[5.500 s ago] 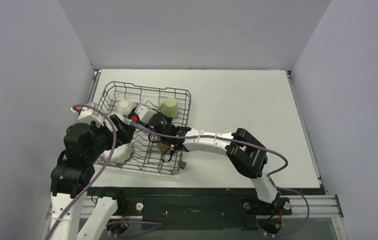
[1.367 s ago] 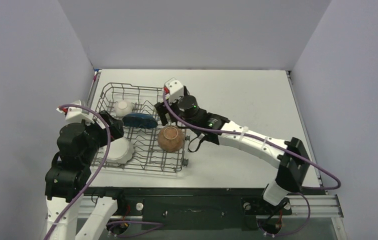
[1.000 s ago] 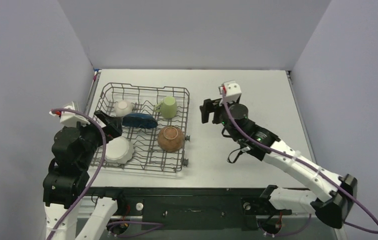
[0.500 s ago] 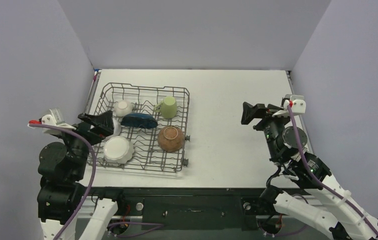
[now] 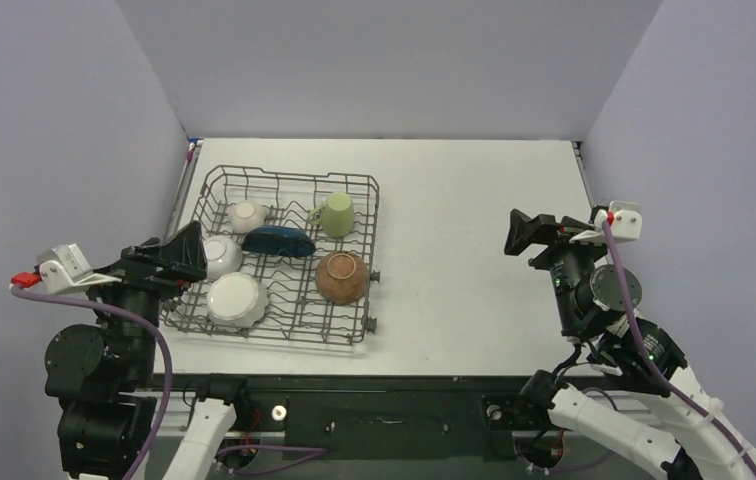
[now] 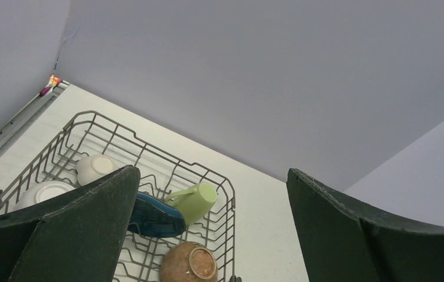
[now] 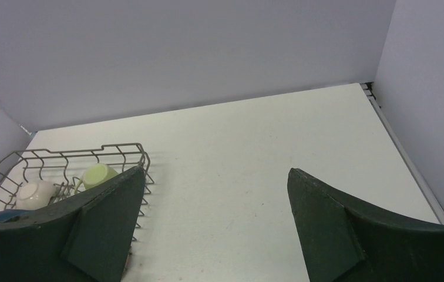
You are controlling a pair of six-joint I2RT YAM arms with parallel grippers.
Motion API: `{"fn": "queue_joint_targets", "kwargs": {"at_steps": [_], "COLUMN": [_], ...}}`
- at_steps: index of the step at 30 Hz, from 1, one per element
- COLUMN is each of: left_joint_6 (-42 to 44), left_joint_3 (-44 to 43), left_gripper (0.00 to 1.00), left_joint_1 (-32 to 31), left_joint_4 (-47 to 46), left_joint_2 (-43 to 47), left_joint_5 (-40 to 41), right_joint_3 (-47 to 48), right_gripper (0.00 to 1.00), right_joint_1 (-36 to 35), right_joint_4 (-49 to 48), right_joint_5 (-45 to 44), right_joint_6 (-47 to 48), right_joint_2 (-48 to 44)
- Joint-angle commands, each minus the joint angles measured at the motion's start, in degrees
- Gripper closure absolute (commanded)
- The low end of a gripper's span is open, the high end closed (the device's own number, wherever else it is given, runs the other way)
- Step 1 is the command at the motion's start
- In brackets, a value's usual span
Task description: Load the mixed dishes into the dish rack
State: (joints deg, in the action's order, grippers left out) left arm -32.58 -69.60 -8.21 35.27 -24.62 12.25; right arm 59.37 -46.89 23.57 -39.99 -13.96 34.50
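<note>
Both arms sit at the near edge, neither holding anything. Left gripper (image 6: 211, 171): jaws spread wide, nothing between them. On the overhead it hangs raised at the near-left side of the dish rack (image 5: 284, 176). Right gripper (image 7: 215, 170): jaws also spread wide and empty, raised over bare table (image 5: 474, 200) on the right, well apart from the rack. The rack stands on the left half of the table, and I count six pieces inside it. A small white bowl (image 5: 247, 213) sits at the far left. The light green mug (image 5: 337, 214) is at the far right, tipped on its side with the handle to the left. The dark blue dish (image 5: 279, 241) lies between those two and a little nearer to me. The brown bowl (image 5: 342, 277) is mouth down on the right side, with its foot ring up. A larger white bowl (image 5: 235, 299) sits near-left, and its rim is scalloped. One more white piece (image 5: 219, 254) is on the left, partly hidden behind the left gripper's finger, and any pattern on it is too small to read. From the left wrist camera, the mug, blue dish and brown bowl show between the fingers.
</note>
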Motion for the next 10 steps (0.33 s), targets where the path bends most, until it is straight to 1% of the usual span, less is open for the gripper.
{"fn": "queue_joint_targets", "kwargs": {"at_steps": [1, 10], "left_joint_6": [0.2, 0.4], "left_joint_3": [-0.9, -0.7], "left_gripper": [0.04, 0.04], "left_joint_1": [0.2, 0.2], "left_joint_4": [-2.8, -3.3], "left_joint_2": [0.8, -0.1], "left_joint_5": [0.9, -0.2], "right_joint_3": [2.3, 1.7], "right_gripper": [0.13, 0.13], "right_joint_1": [0.2, 0.3], "right_joint_4": [0.8, 1.7], "right_joint_5": [-1.6, -1.7], "right_joint_6": [0.9, -0.9], "right_joint_2": [-0.8, -2.0]}}
